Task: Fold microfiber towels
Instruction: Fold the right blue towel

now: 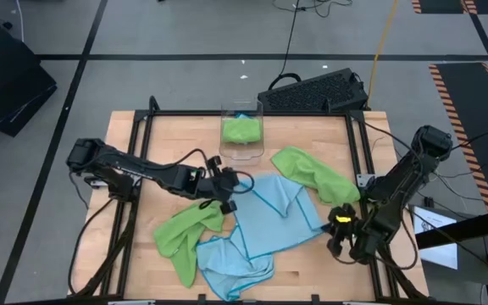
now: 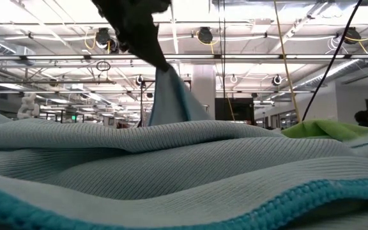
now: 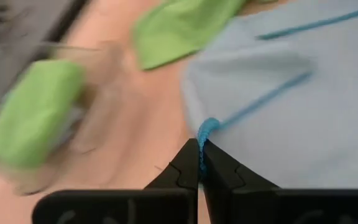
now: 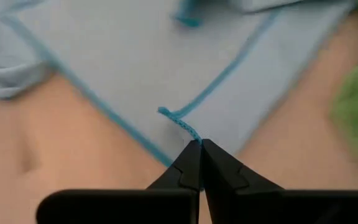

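A light blue microfiber towel lies spread in the table's middle, and both grippers are shut on it. My left gripper is at its left corner, my right gripper at its right corner. A second light blue towel lies crumpled near the front edge. One lime green towel lies at the front left and another at the right. A third green towel sits inside the clear bin. My left gripper pinches the towel's darker blue hemmed corner between its two fingertips, slanting down from the table's left. In the low view the cloth rises to a peak under the fingers, and the rest lies on the table. My right gripper pinches another hemmed corner of the same towel at the fingertips, slanting down from the table's right. The hem rises a little from the wood to the fingers, and the cloth behind it lies flat and slack.
The clear plastic bin stands at the middle of the far edge. A black case with a handle lies beyond the table's far right corner. Bare wood shows at the far left and along the front right.
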You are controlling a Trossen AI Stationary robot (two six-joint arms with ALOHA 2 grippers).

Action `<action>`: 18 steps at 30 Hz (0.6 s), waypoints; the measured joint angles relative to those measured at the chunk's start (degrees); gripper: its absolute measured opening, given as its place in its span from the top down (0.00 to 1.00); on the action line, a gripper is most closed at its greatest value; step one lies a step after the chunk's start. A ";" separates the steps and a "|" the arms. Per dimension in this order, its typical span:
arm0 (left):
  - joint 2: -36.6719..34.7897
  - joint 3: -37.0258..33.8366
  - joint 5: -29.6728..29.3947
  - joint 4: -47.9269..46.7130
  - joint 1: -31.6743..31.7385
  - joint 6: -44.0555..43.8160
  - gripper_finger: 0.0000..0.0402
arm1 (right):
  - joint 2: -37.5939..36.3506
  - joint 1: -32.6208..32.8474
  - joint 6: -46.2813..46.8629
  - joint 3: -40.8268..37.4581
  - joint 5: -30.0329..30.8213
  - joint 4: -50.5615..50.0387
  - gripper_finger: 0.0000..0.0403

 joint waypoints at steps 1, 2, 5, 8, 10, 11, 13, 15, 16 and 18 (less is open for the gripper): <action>-0.25 0.34 1.22 0.05 -0.73 0.32 0.97 | 0.09 0.64 -0.73 0.00 -0.09 3.20 0.99; -0.43 0.81 1.74 0.11 -1.56 0.52 0.98 | 0.15 1.41 -1.26 0.01 0.14 5.87 0.99; -0.55 2.18 0.52 0.21 -3.86 1.26 0.99 | 0.08 3.17 0.21 0.07 3.31 9.41 0.99; -0.57 3.09 -1.39 0.45 -5.13 2.62 0.98 | 0.82 3.69 3.88 0.09 3.93 5.94 0.99; -0.59 3.09 -1.52 0.43 -5.23 2.95 0.98 | 2.15 3.66 6.67 0.07 2.17 2.20 0.98; -0.59 3.09 -1.79 0.24 -5.11 2.88 0.99 | 2.87 3.58 8.42 0.07 0.77 0.20 0.96; -0.59 3.09 -3.26 -0.37 -4.74 2.18 0.99 | 4.48 3.32 10.98 0.07 -2.91 -2.49 0.92; -0.59 3.09 -4.19 -1.06 -4.25 1.32 0.98 | 5.16 3.29 11.72 0.04 -6.65 -3.29 0.87; -0.59 3.09 -4.18 -1.39 -3.91 0.91 0.98 | 5.21 3.29 11.97 0.04 -8.50 -2.69 0.84; -0.59 3.09 -4.17 -1.74 -3.39 0.34 0.98 | 5.03 3.35 12.42 0.04 -11.30 -1.06 0.79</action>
